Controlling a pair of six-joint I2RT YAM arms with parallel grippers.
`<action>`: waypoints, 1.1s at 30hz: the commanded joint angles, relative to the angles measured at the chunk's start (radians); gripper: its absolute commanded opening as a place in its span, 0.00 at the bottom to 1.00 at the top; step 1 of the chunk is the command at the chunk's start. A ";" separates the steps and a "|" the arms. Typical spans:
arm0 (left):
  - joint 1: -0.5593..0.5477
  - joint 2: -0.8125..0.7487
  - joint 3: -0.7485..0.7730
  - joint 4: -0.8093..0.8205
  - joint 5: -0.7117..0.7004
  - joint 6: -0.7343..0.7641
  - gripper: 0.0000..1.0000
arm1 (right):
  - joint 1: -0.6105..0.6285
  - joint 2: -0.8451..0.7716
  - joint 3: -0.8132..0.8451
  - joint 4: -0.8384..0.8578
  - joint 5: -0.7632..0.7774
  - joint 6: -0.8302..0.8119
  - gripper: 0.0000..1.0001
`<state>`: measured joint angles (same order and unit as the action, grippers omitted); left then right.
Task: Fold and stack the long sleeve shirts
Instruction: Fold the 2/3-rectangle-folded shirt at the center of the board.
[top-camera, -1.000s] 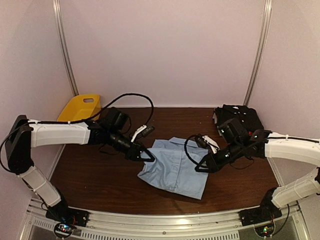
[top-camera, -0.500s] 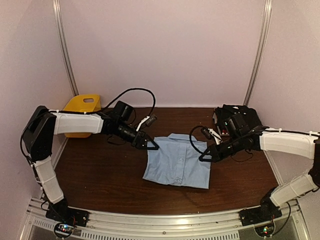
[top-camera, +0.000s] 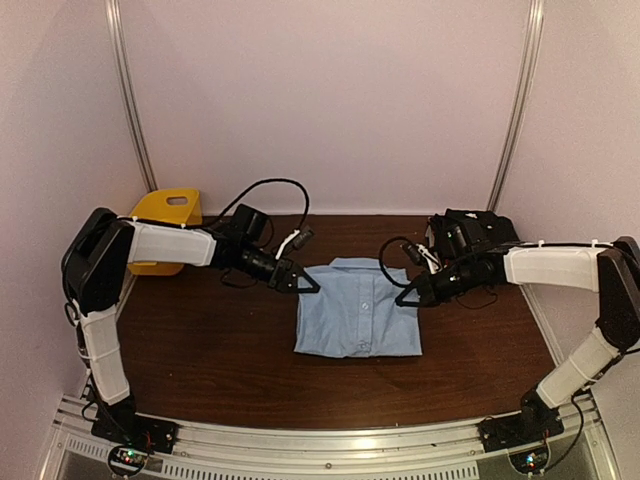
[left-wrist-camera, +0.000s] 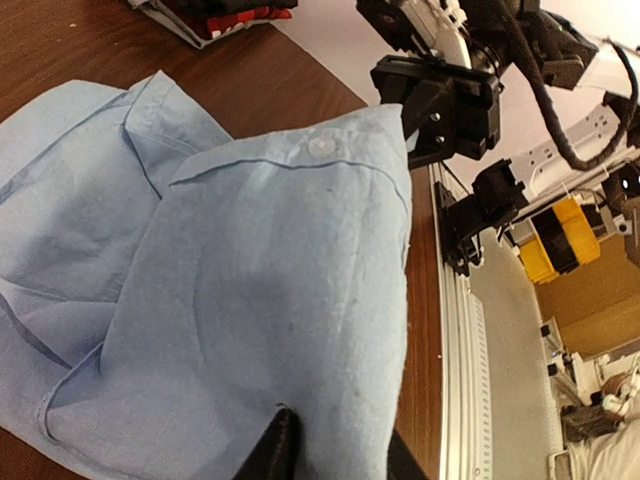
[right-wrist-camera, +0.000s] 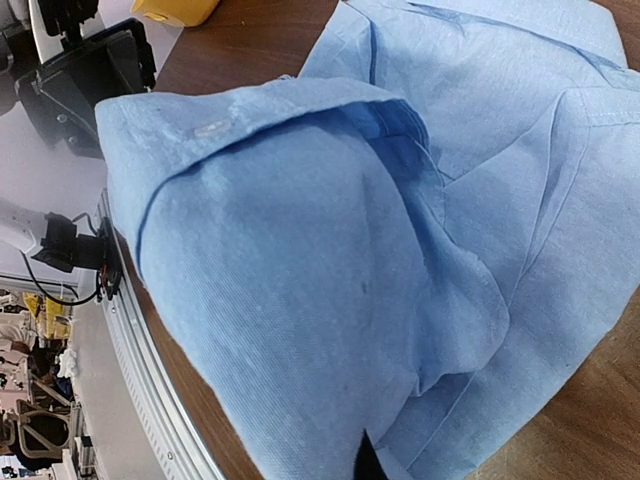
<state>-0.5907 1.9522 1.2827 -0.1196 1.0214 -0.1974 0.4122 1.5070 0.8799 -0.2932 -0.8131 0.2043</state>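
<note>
Both arms have swung away from me in the last second, dragging the light blue shirt (top-camera: 358, 322) up the bench (top-camera: 200, 350). It lay skewed and rumpled nearer my bases; now it sits as a squared-off rectangle in the middle. That pull has taken out the slack and lined the edges up, so I judge the fold on this one is all but finished. What's left is finishing the fold, letting go and getting it over to the black folded shirts (top-camera: 478, 232) at the far right corner. My left tool (top-camera: 303, 284) sits at the shirt's far-left corner and my right tool (top-camera: 408, 297) at its far-right corner, well apart, the cloth spanning between them. The right one is pressed together, pinching that corner: in its wrist view the fabric bunches up in a fold straight to the fingertip. On the left, cloth drapes over the fingers and hides them, so I cannot tell whether it grips or has let go. The shirt itself lies collar (top-camera: 355, 266) away from me, button line down the centre, sleeves tucked out of sight. Its near edge runs straight, the two far corners are a little raised toward my tools, and the weave is soft and faintly creased. The yellow basket (top-camera: 165, 212) waits at far left.
</note>
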 joint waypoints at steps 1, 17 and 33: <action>0.034 0.028 0.026 0.129 0.000 -0.072 0.14 | -0.027 0.040 0.054 0.075 -0.049 -0.007 0.06; 0.069 -0.080 -0.134 0.531 0.085 -0.393 0.00 | -0.040 0.135 0.056 0.257 -0.164 0.020 0.21; -0.009 -0.353 -0.309 0.300 -0.061 -0.288 0.00 | 0.129 -0.204 -0.142 0.204 -0.099 0.116 0.00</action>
<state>-0.5808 1.7000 1.0180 0.2222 1.0080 -0.5243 0.4728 1.4090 0.7864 -0.0551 -0.9585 0.2699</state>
